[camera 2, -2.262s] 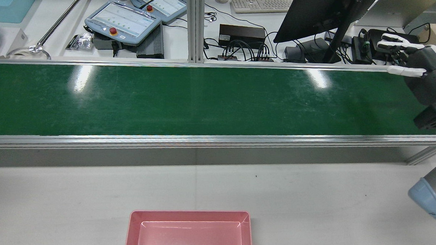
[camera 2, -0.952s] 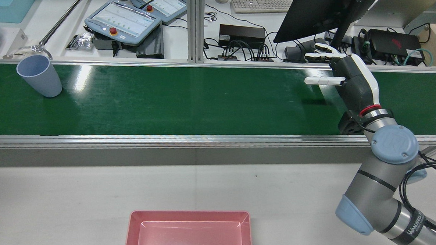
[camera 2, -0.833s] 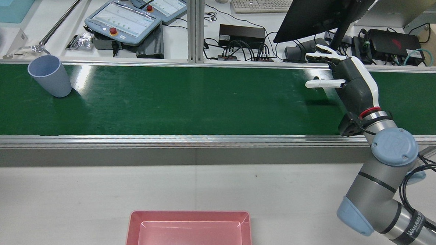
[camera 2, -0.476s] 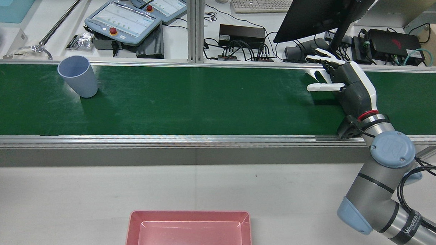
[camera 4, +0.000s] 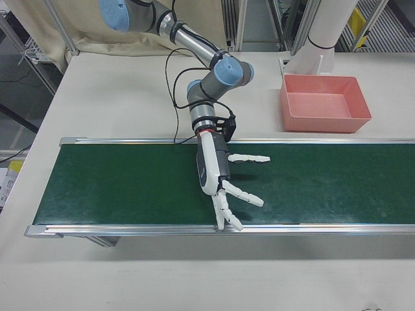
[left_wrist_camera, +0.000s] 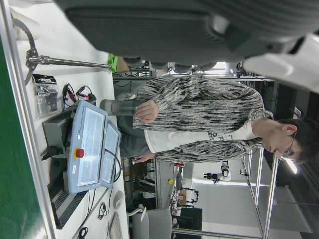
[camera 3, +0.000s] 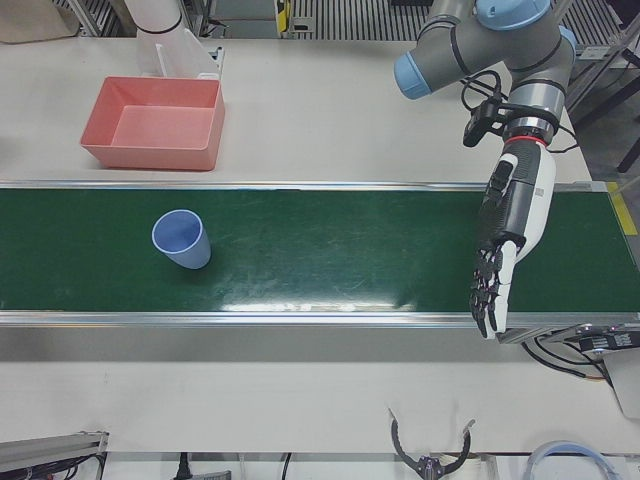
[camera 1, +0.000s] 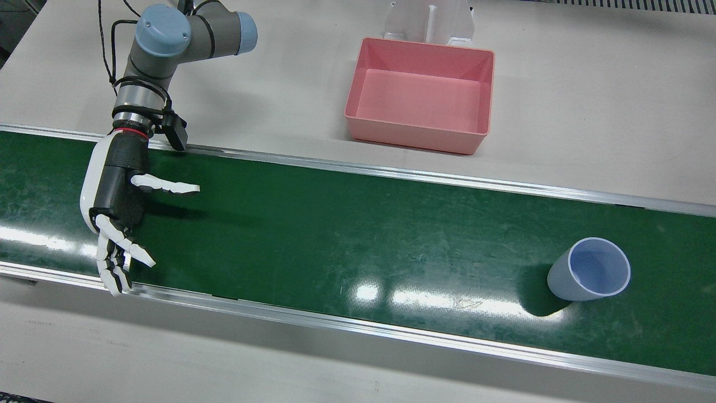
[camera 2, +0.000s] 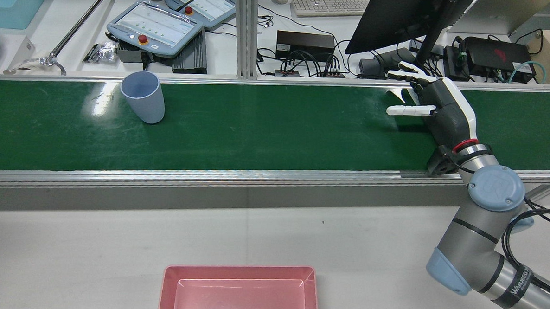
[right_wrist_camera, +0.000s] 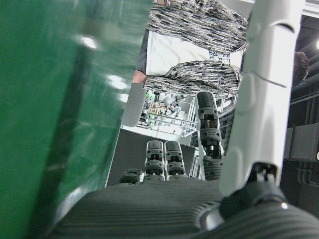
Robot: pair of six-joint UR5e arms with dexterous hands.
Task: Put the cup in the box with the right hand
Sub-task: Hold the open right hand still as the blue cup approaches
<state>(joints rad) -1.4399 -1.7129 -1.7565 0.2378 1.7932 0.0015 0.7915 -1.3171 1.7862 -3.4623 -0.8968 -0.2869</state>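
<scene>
A pale blue cup (camera 2: 143, 96) stands upright on the green belt (camera 2: 276, 136), near its far edge and left of centre in the rear view. It also shows in the front view (camera 1: 590, 276) and the left-front view (camera 3: 182, 240). My right hand (camera 2: 437, 108) hovers low over the belt far to the cup's right, open and empty, fingers spread toward the cup. The hand also shows in the front view (camera 1: 117, 201) and the right-front view (camera 4: 217, 172). The pink box (camera 2: 240, 270) sits empty on the white table on my side of the belt. My left hand shows over the belt in the left-front view.
Aluminium rails (camera 2: 255, 177) run along both belt edges. Beyond the far rail stand a monitor (camera 2: 401, 16), teach pendants (camera 2: 155, 26) and cables. A person (left_wrist_camera: 199, 119) stands across from the station. A white pedestal (camera 1: 430, 19) stands behind the box.
The cup has travelled along the belt toward my right hand. The right hand came in over the belt from the right, lowered a little, and now barely moves, still open.
</scene>
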